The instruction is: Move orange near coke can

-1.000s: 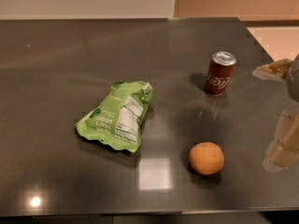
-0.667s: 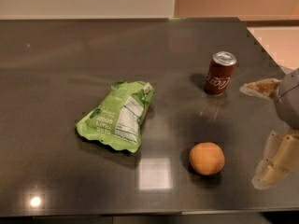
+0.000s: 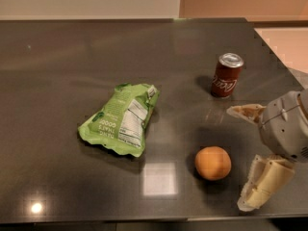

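A small round orange fruit [image 3: 212,162] sits on a big dark grey shiny table [image 3: 67,61]. It is near the front edge, on the right side. A dark red soda can with white letters and a silver top [image 3: 226,75] stands up straight farther back on the table. The orange and the can are apart, with bare table between them.

The robot's pale two-finger gripper [image 3: 237,159] comes in from the right side, just beside the orange. Its two fingers are spread wide apart. One cream-coloured finger [image 3: 246,112] points left, between the can and the orange. The other finger [image 3: 263,186] points down toward the front edge, to the right of the orange. The gripper holds nothing, and it does not touch the orange. A round grey part [image 3: 285,125] joins the two fingers.

A green crinkled chip bag [image 3: 121,119] lies flat near the middle of the table, left of the orange and the can. It touches neither of them.
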Tool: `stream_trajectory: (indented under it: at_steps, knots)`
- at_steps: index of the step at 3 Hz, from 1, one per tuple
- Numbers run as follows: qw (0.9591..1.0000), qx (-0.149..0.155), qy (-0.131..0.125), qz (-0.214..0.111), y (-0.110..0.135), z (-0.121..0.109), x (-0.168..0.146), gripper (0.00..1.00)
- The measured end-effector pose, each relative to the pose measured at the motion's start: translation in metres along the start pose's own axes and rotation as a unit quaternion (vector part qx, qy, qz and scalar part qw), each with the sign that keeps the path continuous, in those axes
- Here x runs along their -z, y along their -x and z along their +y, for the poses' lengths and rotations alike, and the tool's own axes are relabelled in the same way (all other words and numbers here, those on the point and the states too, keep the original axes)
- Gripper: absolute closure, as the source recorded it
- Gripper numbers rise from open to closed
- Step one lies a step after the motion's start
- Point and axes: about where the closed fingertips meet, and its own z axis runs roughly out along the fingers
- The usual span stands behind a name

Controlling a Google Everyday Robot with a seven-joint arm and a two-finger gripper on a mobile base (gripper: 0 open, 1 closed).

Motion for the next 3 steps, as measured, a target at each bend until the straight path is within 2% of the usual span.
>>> stream_trajectory:
  at_steps: [2, 3]
  knots:
    - [0.9997, 0.008, 0.021, -0.008, 0.011, 0.014, -0.035, 0.00]
    - [0.9998, 0.004, 0.021, -0.004, 0.013, 0.014, -0.044, 0.19]
